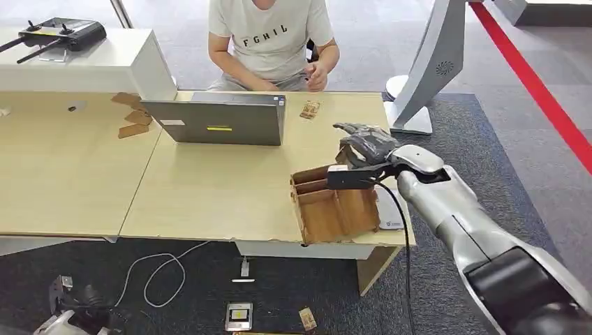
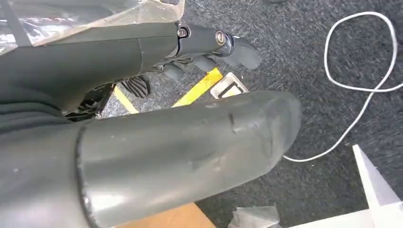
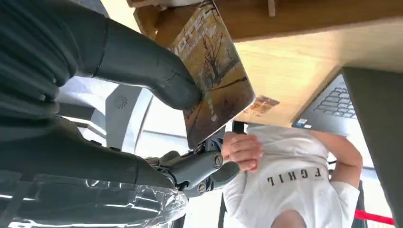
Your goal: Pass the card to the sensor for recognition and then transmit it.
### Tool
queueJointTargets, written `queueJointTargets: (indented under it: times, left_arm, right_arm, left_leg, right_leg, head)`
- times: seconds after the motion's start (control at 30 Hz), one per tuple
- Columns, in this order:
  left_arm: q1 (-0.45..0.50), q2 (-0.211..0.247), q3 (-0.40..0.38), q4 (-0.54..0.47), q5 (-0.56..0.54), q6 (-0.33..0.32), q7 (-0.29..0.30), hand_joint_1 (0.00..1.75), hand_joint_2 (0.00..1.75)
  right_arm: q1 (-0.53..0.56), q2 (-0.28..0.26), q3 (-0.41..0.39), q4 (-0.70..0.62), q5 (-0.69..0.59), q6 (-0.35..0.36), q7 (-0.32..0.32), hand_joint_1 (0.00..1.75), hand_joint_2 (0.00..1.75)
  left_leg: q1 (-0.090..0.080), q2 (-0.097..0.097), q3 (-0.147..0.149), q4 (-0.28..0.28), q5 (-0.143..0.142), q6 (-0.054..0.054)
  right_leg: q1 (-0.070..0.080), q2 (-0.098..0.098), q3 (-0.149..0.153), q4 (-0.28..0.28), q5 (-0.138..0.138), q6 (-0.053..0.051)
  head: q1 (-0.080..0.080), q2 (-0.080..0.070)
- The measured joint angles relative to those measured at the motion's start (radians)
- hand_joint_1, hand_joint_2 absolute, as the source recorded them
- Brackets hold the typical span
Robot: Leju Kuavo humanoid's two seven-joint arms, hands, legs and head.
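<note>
Closest to us in the right wrist view, our right hand [image 3: 157, 95] pinches a card [image 3: 216, 76] between the thick thumb and the darker fingers [image 3: 199, 168]; the card bears a picture of bare trees in yellow-brown tones and some pale lettering we cannot read. In the head view the same right hand [image 1: 364, 148] hangs above the far edge of an open wooden box [image 1: 334, 206] at the right end of the bench [image 1: 209, 188]. Our left hand [image 2: 209, 47] hangs over the grey carpet with its fingers loosely curled and nothing in them, beside a white cable [image 2: 361, 85]. A grey laptop [image 1: 222, 118] stands on the bench, a second card [image 1: 310, 109] just to the right of it. A person [image 1: 271, 42] sits opposite in a pale shirt reading "FGHIL".
</note>
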Motion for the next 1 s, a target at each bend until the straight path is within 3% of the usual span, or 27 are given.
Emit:
queueJointTargets:
  times: [1.0]
  left_arm:
    - [0.0, 0.0, 0.0, 0.0, 0.0, 0.0, -0.003, 0.0, 0.0]
  right_arm:
    - [-0.011, 0.009, -0.017, -0.001, 0.0, -0.005, 0.0, 1.75, 1.75]
  left_leg:
    - [0.0, 0.0, 0.0, 0.0, 0.0, 0.0]
  right_leg:
    - [0.0, 0.0, 0.0, 0.0, 0.0, 0.0]
  head:
    - [0.0, 0.0]
